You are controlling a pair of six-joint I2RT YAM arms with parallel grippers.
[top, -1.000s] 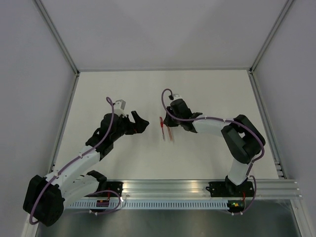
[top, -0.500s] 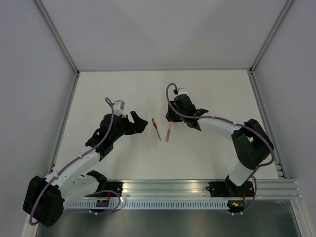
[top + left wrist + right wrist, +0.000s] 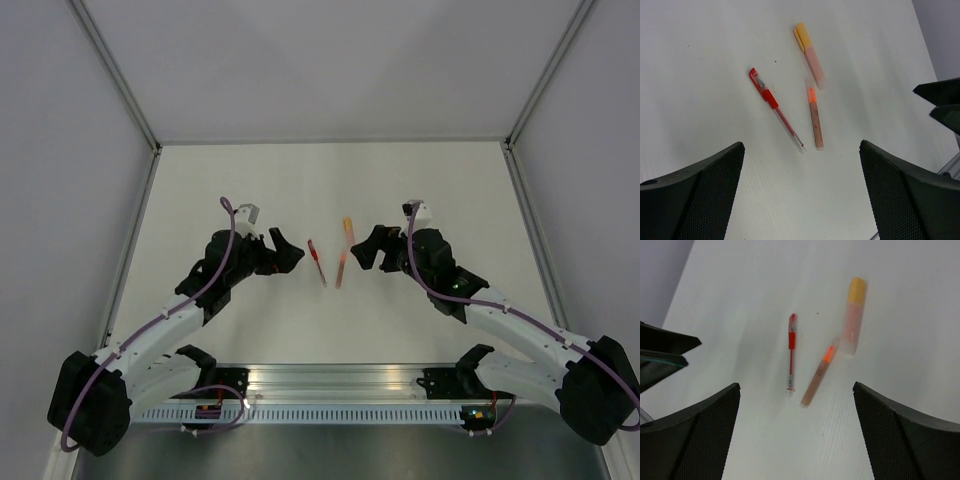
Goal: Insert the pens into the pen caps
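both grippers are held spread wide, with nothing pinched. the left gripper (image 3: 291, 251) and right gripper (image 3: 362, 249) are pointed at each other, well apart. in the gap between them, the red pen (image 3: 776, 107) and orange pen (image 3: 814, 120) are laid flat, near each other but apart. the orange cap (image 3: 809, 55) is laid just beside the orange pen's bright tip; contact cannot be told. the table (image 3: 250, 180) edges are kept well away from pens and grippers.
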